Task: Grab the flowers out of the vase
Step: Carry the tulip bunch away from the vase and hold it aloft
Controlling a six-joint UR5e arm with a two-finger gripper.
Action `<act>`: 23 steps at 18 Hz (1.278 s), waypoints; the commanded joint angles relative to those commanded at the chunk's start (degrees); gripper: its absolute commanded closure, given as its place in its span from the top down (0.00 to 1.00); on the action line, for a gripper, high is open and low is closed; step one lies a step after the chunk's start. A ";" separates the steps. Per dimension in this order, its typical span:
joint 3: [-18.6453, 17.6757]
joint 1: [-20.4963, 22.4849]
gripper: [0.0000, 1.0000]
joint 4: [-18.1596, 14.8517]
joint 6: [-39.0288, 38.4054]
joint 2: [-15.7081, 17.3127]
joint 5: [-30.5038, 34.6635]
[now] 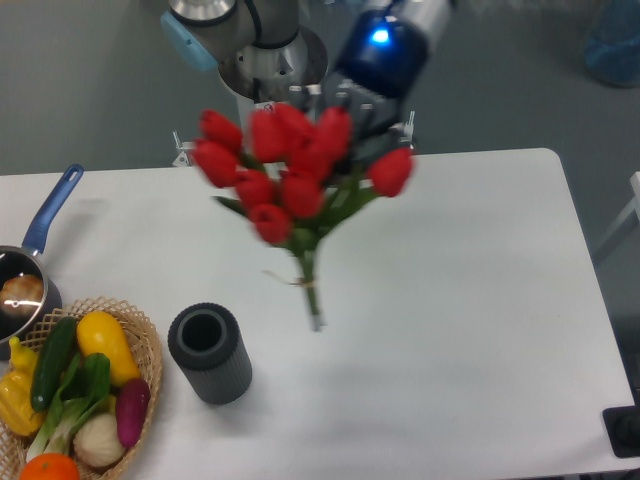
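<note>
Nearest the camera and well below-left of the fingers, the vase [209, 353] stands upright on the white desk [470, 300], its round hole empty; just to its left a wicker basket [140, 340] holds vegetables, with a blue-handled saucepan [40, 240] beyond it. The flowers [295, 175] are already out of the vase and hang in the air, well apart from it and to its upper right, the pale tied stalk pointing down with its tip free above the desk. The buds look blurred, which suggests the bunch is swaying. The fingers [372, 118] sit behind the red heads, under the arm's blue-lit wrist, and the buds hide them, so I cannot tell how tightly they close or exactly which part they hold; the bunch seems to be carried from its upper right side. The likely risk is a slip: a grip on soft leaves or heads instead of the stalk could let the swinging bunch drop onto the desk or knock the vase over.
</note>
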 joint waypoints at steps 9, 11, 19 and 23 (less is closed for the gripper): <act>-1.93 3.70 0.00 -0.88 11.27 -5.01 13.79; -2.73 4.92 0.00 -0.88 11.35 -5.89 16.07; -2.64 3.18 0.00 -3.34 11.35 -8.53 35.67; -0.45 2.12 0.00 -4.56 11.35 -9.67 40.24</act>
